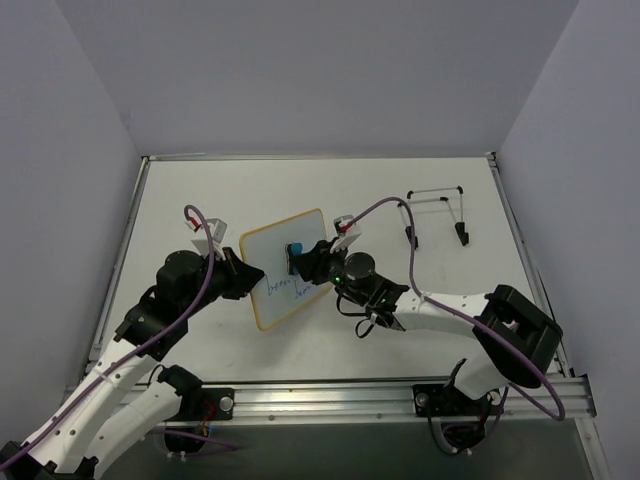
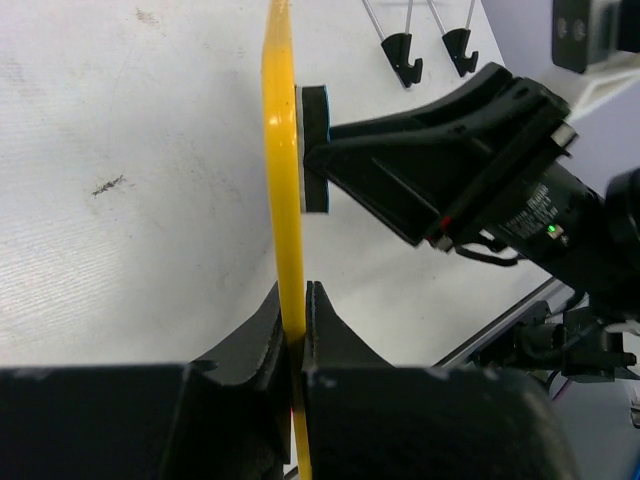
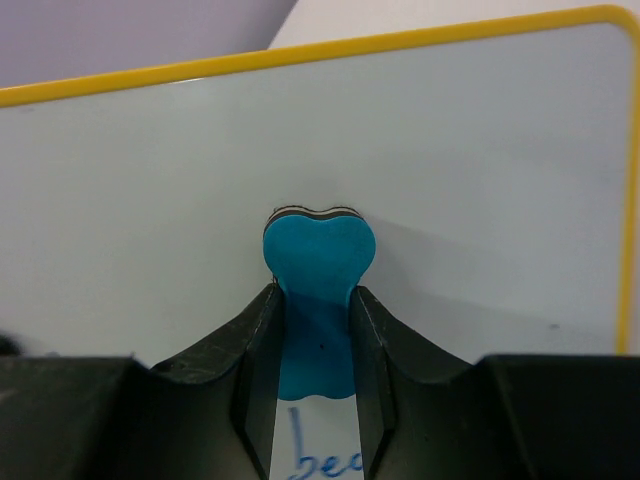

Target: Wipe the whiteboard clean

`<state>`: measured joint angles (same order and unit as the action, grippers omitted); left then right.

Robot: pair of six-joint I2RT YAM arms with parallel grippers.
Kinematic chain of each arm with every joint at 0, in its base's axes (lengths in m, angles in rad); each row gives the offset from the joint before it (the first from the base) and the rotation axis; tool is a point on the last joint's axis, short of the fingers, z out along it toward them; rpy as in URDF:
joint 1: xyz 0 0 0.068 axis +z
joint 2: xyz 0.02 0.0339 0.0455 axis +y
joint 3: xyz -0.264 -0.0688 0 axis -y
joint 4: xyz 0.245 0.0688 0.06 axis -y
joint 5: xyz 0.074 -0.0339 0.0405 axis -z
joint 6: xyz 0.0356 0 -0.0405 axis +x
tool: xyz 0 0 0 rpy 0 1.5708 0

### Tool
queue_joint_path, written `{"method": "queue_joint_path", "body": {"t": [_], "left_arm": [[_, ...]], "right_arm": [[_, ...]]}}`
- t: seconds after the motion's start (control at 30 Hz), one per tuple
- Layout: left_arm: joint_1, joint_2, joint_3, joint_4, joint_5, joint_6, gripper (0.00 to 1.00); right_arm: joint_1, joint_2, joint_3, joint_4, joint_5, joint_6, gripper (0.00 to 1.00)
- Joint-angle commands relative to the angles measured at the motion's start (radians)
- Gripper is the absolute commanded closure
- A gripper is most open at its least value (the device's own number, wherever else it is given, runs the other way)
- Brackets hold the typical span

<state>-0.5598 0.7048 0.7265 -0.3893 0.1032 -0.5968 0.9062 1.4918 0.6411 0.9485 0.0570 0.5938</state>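
One whiteboard [image 1: 270,255], one eraser [image 3: 318,250], one rack [image 1: 461,233]

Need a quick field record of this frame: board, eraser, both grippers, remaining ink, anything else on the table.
board: small white whiteboard with yellow frame, gripped by one edge
left gripper: shut on the board's yellow edge
right gripper: shut on blue foam eraser
eraser contact: flat against the board face
ink: blue handwriting on the board's near part; the rest looks clean
other: metal wire stand with black feet at far right, apart from both arms
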Motion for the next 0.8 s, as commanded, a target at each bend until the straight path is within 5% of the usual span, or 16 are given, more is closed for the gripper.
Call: {"method": "queue_joint_path", "body": {"t": [0.0,0.5,0.77], "left_arm": [[-0.037,0.007,0.017,0.015,0.256,-0.023,0.98],[-0.037,-0.002,0.021,0.003,0.259,-0.021,0.98],[-0.038,0.007,0.019,0.003,0.254,-0.018,0.98]], "right_arm": [[-0.087,0.088,-0.075,0.032,-0.046,0.041,1.00],[-0.279,0.375,-0.193,0.346,-0.227,0.121,1.00],[-0.279,0.314,-0.164,0.279,-0.229,0.103,1.00]]}}
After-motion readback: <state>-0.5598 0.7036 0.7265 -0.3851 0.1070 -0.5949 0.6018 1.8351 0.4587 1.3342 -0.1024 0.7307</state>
